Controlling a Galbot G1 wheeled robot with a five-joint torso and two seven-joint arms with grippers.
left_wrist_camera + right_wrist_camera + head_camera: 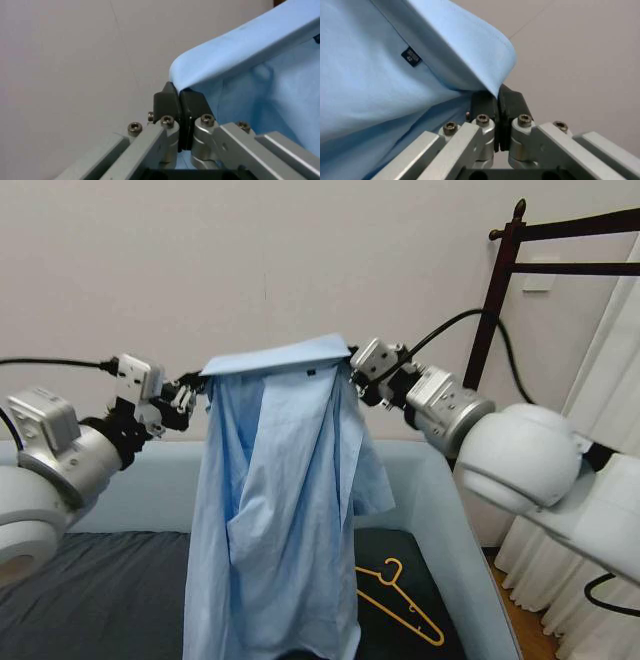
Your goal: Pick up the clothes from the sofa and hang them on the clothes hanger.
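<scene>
A light blue shirt [280, 500] hangs spread between my two grippers, held up by its collar above the sofa. My left gripper [198, 387] is shut on the collar's left end; in the left wrist view its black pads [178, 100] pinch the blue cloth [240, 48]. On the collar's right end my right gripper [353, 370] is shut too, and the right wrist view has its pads [497, 101] clamped on the collar edge [485, 63]. A yellow hanger [400, 600] lies on the dark sofa seat, below and right of the shirt.
The sofa [440, 520] has pale blue arms and a dark seat. A dark wooden clothes stand [505, 280] rises at the right against the wall, with a white curtain [610, 400] beside it. My right arm's large white shell [520, 455] sits in front of the stand.
</scene>
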